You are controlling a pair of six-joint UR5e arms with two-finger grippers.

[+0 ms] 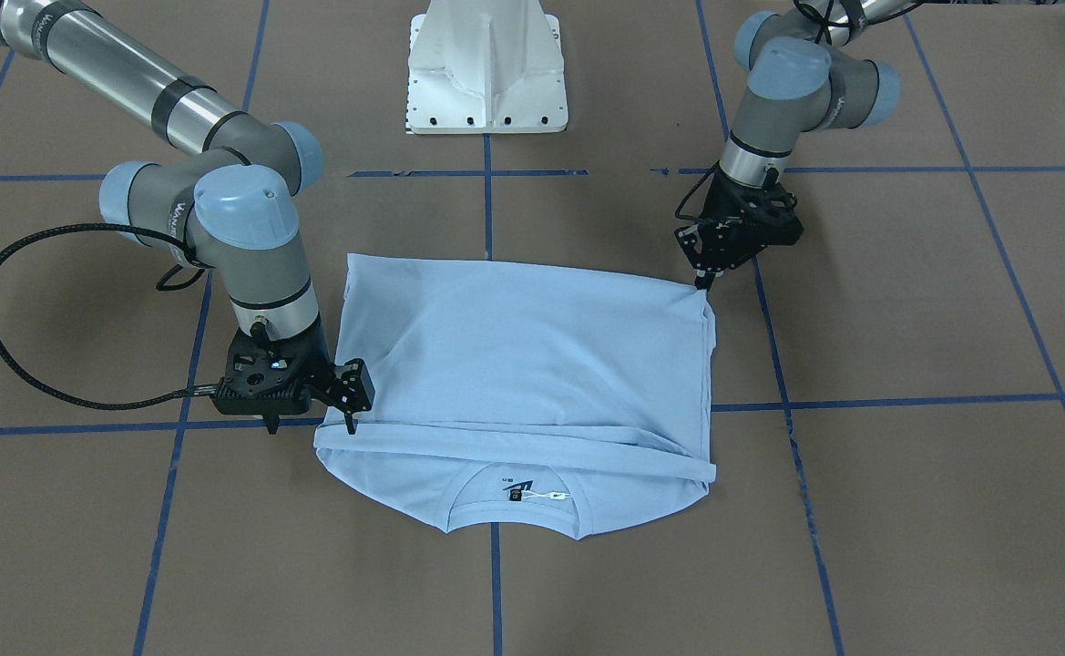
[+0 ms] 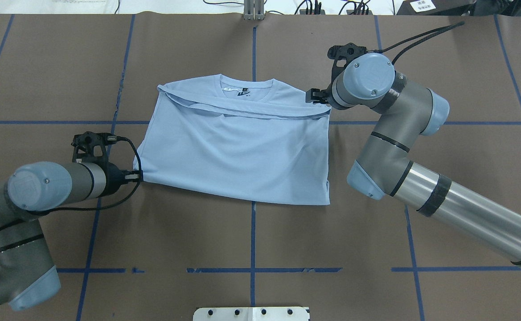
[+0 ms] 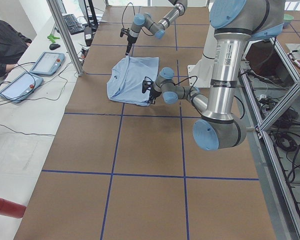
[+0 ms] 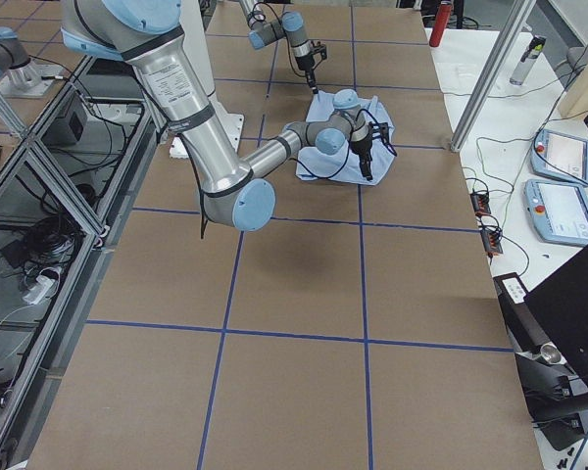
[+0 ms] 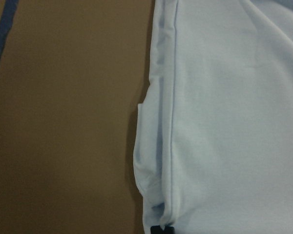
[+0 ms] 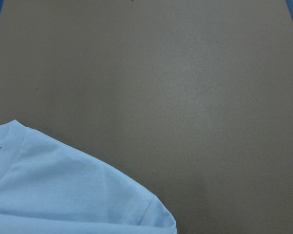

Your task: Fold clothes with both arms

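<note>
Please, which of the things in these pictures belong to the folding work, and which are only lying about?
Job: pale blue short-sleeved T-shirt; black two-finger left gripper; black two-finger right gripper.
Lying about: white metal pedestal base; red cylinder; two grey tablets on the white side bench.

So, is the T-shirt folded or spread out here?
Folded. The T-shirt is doubled over its chest, hem stopping short of the exposed collar.
</note>
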